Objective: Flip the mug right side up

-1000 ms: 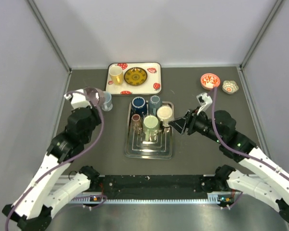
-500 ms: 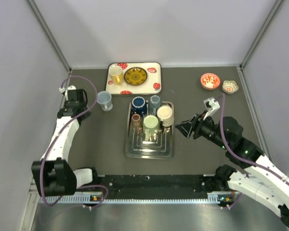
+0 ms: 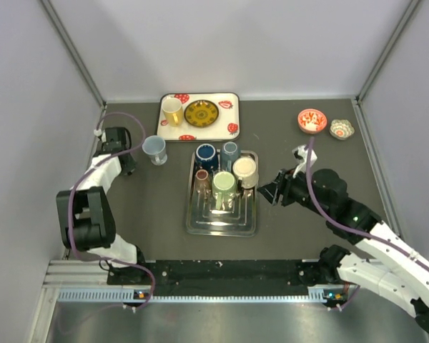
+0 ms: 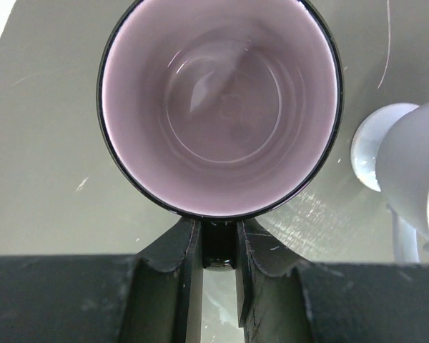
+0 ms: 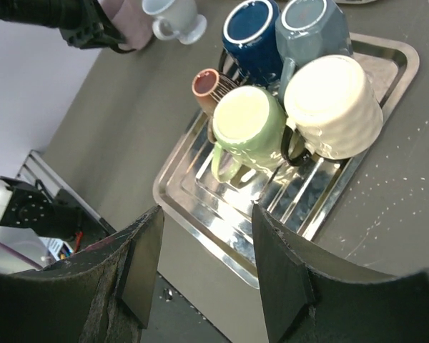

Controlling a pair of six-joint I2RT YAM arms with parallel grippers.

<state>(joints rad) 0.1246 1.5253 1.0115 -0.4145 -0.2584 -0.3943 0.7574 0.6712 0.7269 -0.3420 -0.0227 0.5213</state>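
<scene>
Gripping point: the handle of the lilac ceramic mug with a dark rim (image 4: 218, 107) is pinched between the fingers of the left gripper (image 4: 219, 243), which is clamped on it.
Mug attitude: the mouth is turned up toward the left wrist camera and the bare lilac interior is seen. Whether the base is on the table cannot be told.
Mug position: it is held at 10 o'clock of the ribbed stainless-steel tray (image 3: 222, 223), near the table's 9 o'clock edge. It is hidden under the gripper in the top view.
Neighbour: a pale blue footed cup (image 4: 415, 164) is seen just beside the mug, at its 3 o'clock in the wrist view.
Right gripper (image 5: 207, 239): the fingers are partly open and nothing is held. It is hung at 3 o'clock of the tray, pointed at it.
Tray load: a navy mug (image 3: 206, 155), a grey-blue mug (image 3: 230, 151), a cream mug (image 3: 244, 170), a pale green mug (image 3: 224, 186) and a brown ribbed cup (image 3: 201, 177) are packed in the 12 o'clock half.
</scene>
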